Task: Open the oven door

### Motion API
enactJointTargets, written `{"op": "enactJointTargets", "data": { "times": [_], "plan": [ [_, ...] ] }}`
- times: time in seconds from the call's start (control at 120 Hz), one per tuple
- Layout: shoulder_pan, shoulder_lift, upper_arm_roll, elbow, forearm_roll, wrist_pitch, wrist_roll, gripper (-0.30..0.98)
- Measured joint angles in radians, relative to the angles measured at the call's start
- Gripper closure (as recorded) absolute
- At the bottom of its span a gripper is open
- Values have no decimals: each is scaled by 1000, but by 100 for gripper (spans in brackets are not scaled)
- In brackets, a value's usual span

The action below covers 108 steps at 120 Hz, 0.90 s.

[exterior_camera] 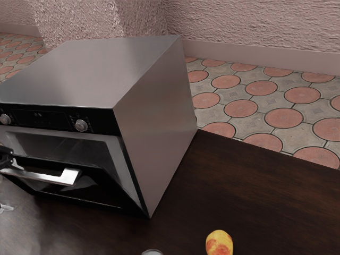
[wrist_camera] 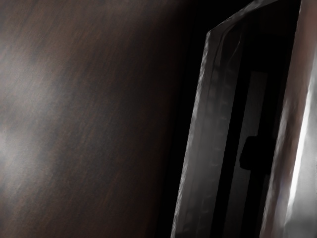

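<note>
At the exterior view's left edge: black two-finger gripper [exterior_camera: 6, 158], partly cut off by the frame, by the far-left part of the bright metal bar handle [exterior_camera: 69, 176]. Whether its fingers are apart, together or clamped on the handle cannot be told; contact likewise unclear.

Handle is mounted on the black, glass-panelled oven door [exterior_camera: 101, 187]. Door is partly open: upper edge tilted out from the body, lower edge close to the base, interior visible above the door. Wrist view: dark glassy panel with a pale edge, a bright metallic strip alongside it, and brown wood beyond the pale edge.

Above the opening, a black control panel [exterior_camera: 53, 120] carries two round silver knobs [exterior_camera: 81, 125] and a small display between them. Oven body [exterior_camera: 156, 127] is a box of brushed grey metal with flat top and plain side, standing on a dark brown wooden table [exterior_camera: 260, 196].

Also on the table, well apart from the oven: a rounded yellow-and-red fruit [exterior_camera: 219, 243], near the exterior view's lower edge. Just beside it, a pale rounded object [exterior_camera: 152, 252], mostly cut off; identity not determined. At the exterior view's left edge, below the handle, a small shiny object [exterior_camera: 5, 207], also cut off.

Background: floor of reddish circular and grey tiles [exterior_camera: 284, 118]; rough pinkish wall [exterior_camera: 255, 24] with a smooth baseboard.
</note>
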Motion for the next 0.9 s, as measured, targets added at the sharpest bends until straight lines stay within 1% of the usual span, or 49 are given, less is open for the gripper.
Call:
{"op": "enactJointTargets", "data": {
  "times": [0.067,0.192,0.233,0.283,0.333,0.392,0.442,0.475,0.525,0.6,0.667,0.7,0.733,0.767,0.8,0.842,0.9],
  "plan": [
    [59,-72,16,-46,-1,-3,2,0],
    [242,-235,22,-95,-30,-47,18,0],
    [262,-261,21,-93,-38,-67,24,0],
    [239,-248,0,-49,-62,-94,28,0],
    [160,-146,-116,138,-101,-156,5,0],
    [59,34,-269,445,-134,-262,-44,0],
    [-26,212,-360,721,-152,-355,-87,0],
    [-88,336,-400,882,-159,-411,-117,0],
    [-149,496,-476,1028,-167,-477,-161,0],
    [-188,628,-560,1101,-174,-536,-222,0],
    [-220,690,-593,1118,-174,-566,-268,0],
    [-230,724,-596,1122,-172,-575,-286,0],
    [-255,772,-561,1123,-164,-582,-298,0],
    [-318,819,-492,1122,-147,-582,-309,0],
    [-359,852,-446,1121,-133,-580,-322,0],
    [-388,883,-417,1120,-121,-578,-339,0],
    [-408,910,-400,1116,-104,-572,-361,0]
  ]
}}
